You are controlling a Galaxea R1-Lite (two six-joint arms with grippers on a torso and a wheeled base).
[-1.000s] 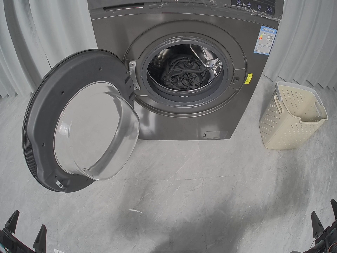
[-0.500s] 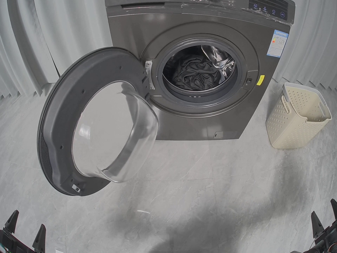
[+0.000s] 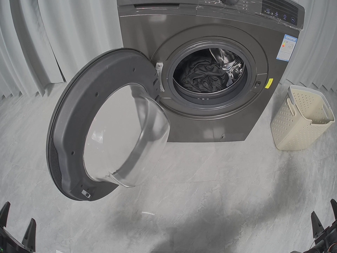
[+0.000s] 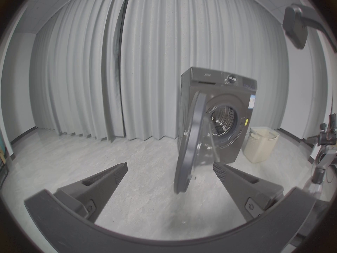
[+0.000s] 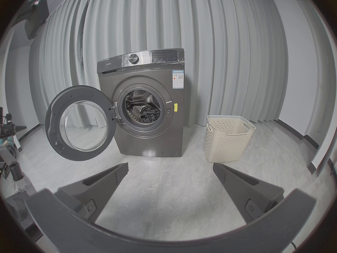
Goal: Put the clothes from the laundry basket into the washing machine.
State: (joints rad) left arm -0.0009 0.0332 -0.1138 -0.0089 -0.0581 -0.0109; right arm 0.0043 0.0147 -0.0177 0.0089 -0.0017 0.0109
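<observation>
A grey front-loading washing machine [image 3: 210,21] stands ahead with its round door [image 3: 105,123] swung wide to the left. Dark clothes [image 3: 203,76] lie inside the drum [image 5: 145,111]. A cream perforated laundry basket [image 3: 302,122] sits on the floor to the machine's right, and what shows of its inside in the right wrist view [image 5: 228,137] holds nothing. My left gripper [image 4: 170,173] and right gripper [image 5: 170,173] are both open with nothing between the fingers, held low and well back from the machine. Their fingertips [image 3: 30,229] show at the head view's bottom corners.
Pale pleated curtains [image 3: 70,25] line the wall behind the machine. The open door juts out over the grey tiled floor [image 3: 210,194] on the left. Open floor lies between me and the machine.
The whole head view has shifted, so the camera moved: machine, door and basket now sit further right in the picture. The left gripper's tips sit higher and further left in the frame.
</observation>
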